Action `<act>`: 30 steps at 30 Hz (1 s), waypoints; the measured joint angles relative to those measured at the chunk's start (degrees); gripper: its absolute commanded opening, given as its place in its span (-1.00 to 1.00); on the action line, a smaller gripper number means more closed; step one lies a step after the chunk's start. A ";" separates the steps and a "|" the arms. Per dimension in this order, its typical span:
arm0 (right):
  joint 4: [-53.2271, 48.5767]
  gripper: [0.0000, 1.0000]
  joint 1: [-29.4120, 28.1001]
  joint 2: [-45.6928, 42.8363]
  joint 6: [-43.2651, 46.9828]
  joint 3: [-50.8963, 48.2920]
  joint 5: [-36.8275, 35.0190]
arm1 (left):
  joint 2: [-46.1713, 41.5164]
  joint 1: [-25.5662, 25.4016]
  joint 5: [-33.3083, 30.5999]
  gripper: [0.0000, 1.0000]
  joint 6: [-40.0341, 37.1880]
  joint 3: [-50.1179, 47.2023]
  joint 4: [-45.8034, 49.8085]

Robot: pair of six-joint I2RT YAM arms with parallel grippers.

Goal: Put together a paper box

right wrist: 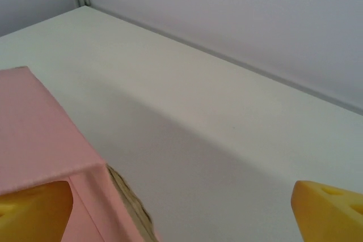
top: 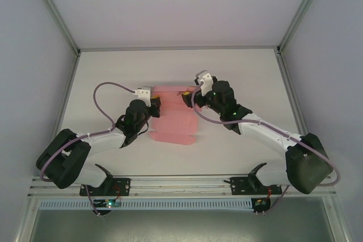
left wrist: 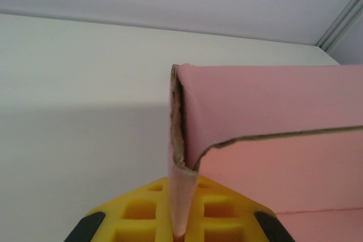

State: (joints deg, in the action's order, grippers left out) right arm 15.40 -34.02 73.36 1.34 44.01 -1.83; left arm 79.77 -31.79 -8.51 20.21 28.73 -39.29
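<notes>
Two arms reach in from either side of the paper box (top: pixel 173 123), which lies on the white table (top: pixel 238 72) as a pink, partly folded sheet between the two grippers.

At the box's left far corner sits the left gripper (top: pixel 153 100), with the left arm (top: pixel 85 145) stretching away from the box toward the near left. In the left wrist view, its yellow fingers (left wrist: pixel 136 213) are drawn together on a thin pink flap. The flap stands upright and runs down into the narrow slit between them. The raw brown edge of the card shows along the flap's fold, and a pink panel of the box spreads off to the right from it.

At the box's right far corner sits the right gripper (top: pixel 186 97), with the right arm (top: pixel 266 131) trailing away from the box toward the near right. In the right wrist view, its yellow fingertips (right wrist: pixel 329 208) stand wide apart. One tip lies tucked under the box's folded corner, against the inside of a pink wall. The other is well clear of the box over bare table. Nothing is pinched between them.
</notes>
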 measured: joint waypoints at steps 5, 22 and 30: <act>-5.33 0.97 0.00 -9.75 -0.11 -2.49 -1.84 | -1.05 0.00 -2.82 -1.00 0.00 0.13 2.10; -21.94 0.97 2.05 -10.82 -0.20 -3.65 -3.06 | -5.31 0.00 -2.23 -1.00 -0.04 0.94 5.90; -23.52 0.96 2.43 -7.69 -0.17 -3.41 -2.47 | -5.31 0.00 -2.29 -1.00 -0.39 1.09 6.78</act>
State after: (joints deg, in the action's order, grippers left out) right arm -8.12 -31.59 65.67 1.17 40.60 -4.29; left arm 74.46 -31.79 -10.81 19.81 29.82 -32.51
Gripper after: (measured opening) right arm 0.983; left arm 0.089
